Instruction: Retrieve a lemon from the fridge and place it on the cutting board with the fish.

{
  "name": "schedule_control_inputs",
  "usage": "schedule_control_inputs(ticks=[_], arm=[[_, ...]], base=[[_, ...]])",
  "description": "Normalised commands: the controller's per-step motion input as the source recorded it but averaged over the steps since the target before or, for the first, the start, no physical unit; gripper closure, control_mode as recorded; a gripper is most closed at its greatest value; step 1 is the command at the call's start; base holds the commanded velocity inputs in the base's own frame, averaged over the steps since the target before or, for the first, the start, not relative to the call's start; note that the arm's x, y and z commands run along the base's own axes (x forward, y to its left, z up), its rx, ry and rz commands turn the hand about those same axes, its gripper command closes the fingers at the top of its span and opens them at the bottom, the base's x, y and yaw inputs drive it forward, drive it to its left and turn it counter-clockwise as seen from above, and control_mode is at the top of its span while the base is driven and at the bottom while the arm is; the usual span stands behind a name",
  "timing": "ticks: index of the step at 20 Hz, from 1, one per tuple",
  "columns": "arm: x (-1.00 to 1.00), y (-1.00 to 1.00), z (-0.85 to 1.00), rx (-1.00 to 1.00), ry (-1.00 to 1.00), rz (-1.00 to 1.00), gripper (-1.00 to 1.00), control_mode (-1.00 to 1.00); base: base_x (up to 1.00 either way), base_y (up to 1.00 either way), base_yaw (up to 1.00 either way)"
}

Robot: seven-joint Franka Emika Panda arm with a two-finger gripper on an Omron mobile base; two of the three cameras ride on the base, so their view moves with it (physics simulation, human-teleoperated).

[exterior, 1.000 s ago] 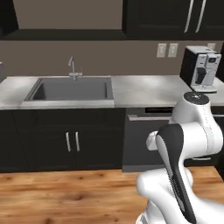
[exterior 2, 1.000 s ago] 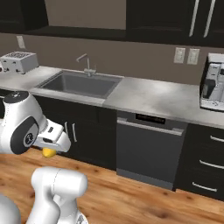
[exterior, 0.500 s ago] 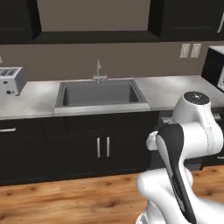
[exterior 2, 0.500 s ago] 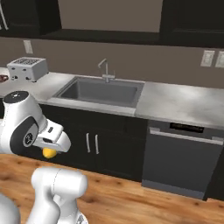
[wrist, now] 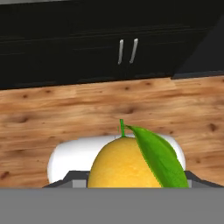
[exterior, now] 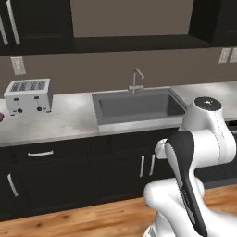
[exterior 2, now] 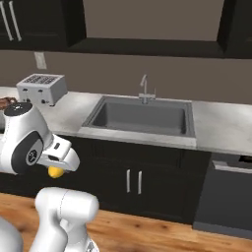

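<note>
Low in the frame's centre, the gripper (wrist: 127, 186) grasps the lemon (wrist: 124, 164): a light, firm, rounded fruit with slippery skin, best pinched across its middle.

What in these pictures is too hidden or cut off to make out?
- Claw fingers: in the hand view, the grey band along the bottom hides most of them.
- Lemon: in the right base view, the white wrist hides most of it.
- Dark reddish thing beside the toaster: cut by the left edge.
- Dishwasher: cut off at the right edge.
</note>
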Motion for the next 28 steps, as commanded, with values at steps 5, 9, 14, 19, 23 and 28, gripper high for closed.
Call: schedule_control_inputs(ticks=[5, 9, 14, 19, 23, 28], arm=[[0.0, 0.0, 0.0, 0.0, 0.0, 0.0, 1.0, 1.0], [0.0, 0.0, 0.0, 0.0, 0.0, 0.0, 1.0, 1.0], [0.0, 0.0, 0.0, 0.0, 0.0, 0.0, 1.0, 1.0], [0.0, 0.0, 0.0, 0.0, 0.0, 0.0, 1.0, 1.0], [0.0, 0.0, 0.0, 0.0, 0.0, 0.0, 1.0, 1.0], [0.0, 0.0, 0.0, 0.0, 0.0, 0.0, 1.0, 1.0]], base=[[0.33, 1.0, -0.16], [0.16, 1.0, -0.12], [0.24, 1.0, -0.07], [0.56, 1.0, 0.04], [0.59, 0.77, 0.22], [0.26, 0.63, 0.3]])
